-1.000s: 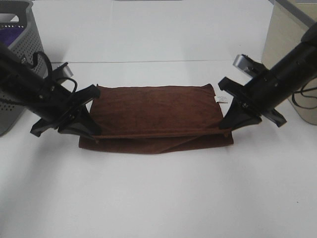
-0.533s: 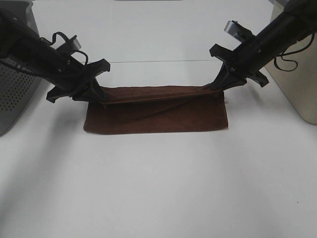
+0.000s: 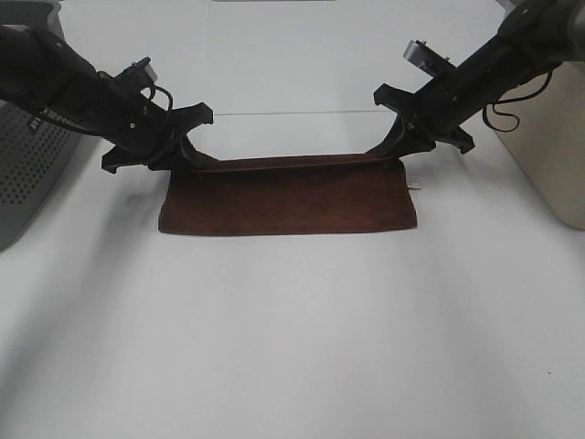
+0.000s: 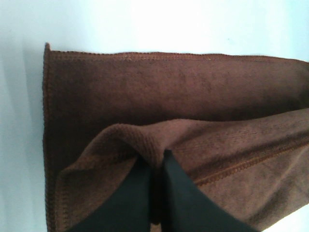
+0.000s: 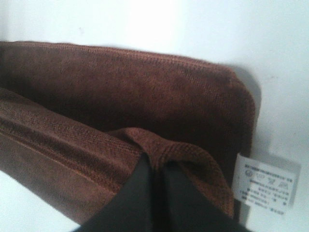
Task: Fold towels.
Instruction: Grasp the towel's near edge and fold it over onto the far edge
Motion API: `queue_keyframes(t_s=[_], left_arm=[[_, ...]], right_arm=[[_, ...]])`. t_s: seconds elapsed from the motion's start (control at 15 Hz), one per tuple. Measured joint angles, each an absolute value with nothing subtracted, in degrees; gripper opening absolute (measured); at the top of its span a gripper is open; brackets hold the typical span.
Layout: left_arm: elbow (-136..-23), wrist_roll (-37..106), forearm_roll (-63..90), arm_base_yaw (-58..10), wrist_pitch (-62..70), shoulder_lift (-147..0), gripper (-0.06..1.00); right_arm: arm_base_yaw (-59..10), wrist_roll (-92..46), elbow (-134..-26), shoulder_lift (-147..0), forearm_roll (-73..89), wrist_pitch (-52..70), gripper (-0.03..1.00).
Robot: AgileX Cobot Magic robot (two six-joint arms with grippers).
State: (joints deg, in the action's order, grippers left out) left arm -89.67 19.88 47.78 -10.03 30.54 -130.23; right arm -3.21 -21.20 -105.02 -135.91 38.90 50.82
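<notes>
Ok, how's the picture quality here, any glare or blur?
Exterior high: the white table glares toward its far edge, with soft grey shadow at left. Left wrist: towel weave sharp, left claw featureless black. Right wrist: label print too blurred to read.

The exterior high camera looks down on the worktop [image 3: 292, 347] from its 6 o'clock side toward 12 o'clock, far enough back to hold both arms. Each wrist camera sits close behind the left gripper [image 4: 155, 162] or the right gripper [image 5: 157, 164], facing the towel [image 3: 288, 197]. The overview shares the towel's 9 o'clock end with the left wrist view and its 3 o'clock end with the right.
</notes>
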Motion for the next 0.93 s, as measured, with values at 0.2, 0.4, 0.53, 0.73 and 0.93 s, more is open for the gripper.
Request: queue_keyframes(t_s=[0.2,0.4,0.53,0.73,0.93], left_arm=[[-90.36,19.88,48.59,-10.26,27.79,-131.89,0.01],[-90.41,19.88,48.07,-10.49,24.98,-132.58,0.03],[-90.41,19.88,46.93,-10.43,23.20,-132.58,0.15],[-90.41,20.51,46.58,-11.97,22.40,-132.58,0.55],[-90.41,20.97,44.35,-12.66,23.43,-132.24,0.82]], right_arm=[[-3.32,-21.20,-105.02,-136.65,39.53,47.67,0.03],[-3.32,-21.20,-105.02,-136.77,38.67,46.35,0.08],[-2.98,-21.20,-105.02,-136.77,36.55,45.95,0.22],[-2.52,-21.20,-105.08,-136.77,36.04,47.50,0.62],[-2.52,-21.20,-105.14,-136.77,35.87,51.34,0.80]])
